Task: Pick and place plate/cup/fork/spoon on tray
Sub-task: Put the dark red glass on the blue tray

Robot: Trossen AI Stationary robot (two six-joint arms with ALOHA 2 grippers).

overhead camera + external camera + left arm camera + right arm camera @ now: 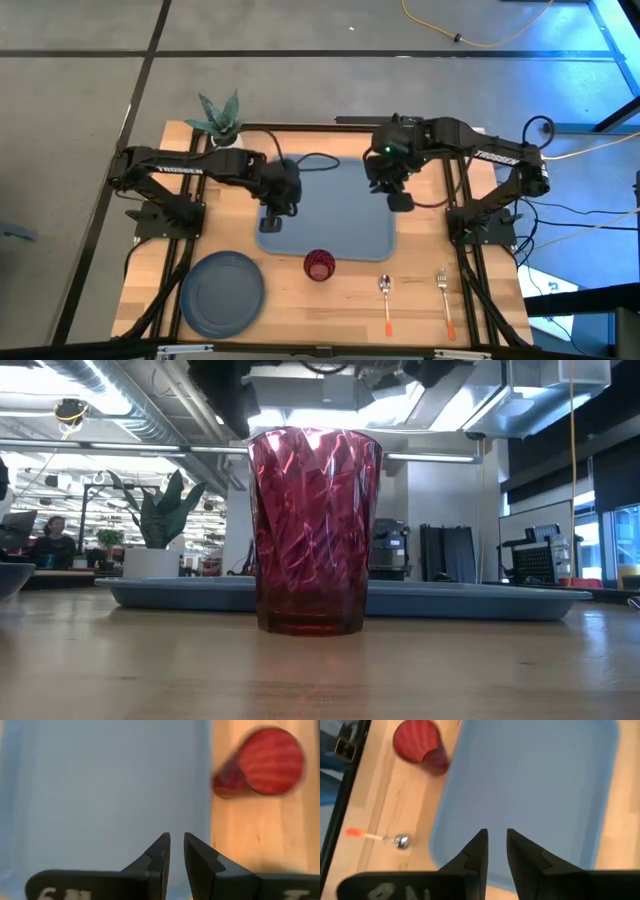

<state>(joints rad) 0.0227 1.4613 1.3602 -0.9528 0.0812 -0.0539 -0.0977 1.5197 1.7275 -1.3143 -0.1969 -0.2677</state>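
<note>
The light blue tray (330, 210) lies flat in the middle of the table. The dark red cup (319, 265) stands upright on the wood just before the tray's near edge (313, 530). The grey-blue plate (222, 292) lies at the near left. The spoon (386, 300) and the fork (444, 300), both orange-handled, lie at the near right. My left gripper (272, 222) hovers over the tray's left part, and my right gripper (400, 200) over its right edge. Both are open by a narrow gap with nothing between the fingers (177, 842) (497, 837).
A potted plant (222, 120) in a white pot stands at the table's far left corner. Bare wood shows between the cup and the spoon. A yellow cable (480, 30) lies on the floor beyond the table. A person (55, 540) sits far off in the room.
</note>
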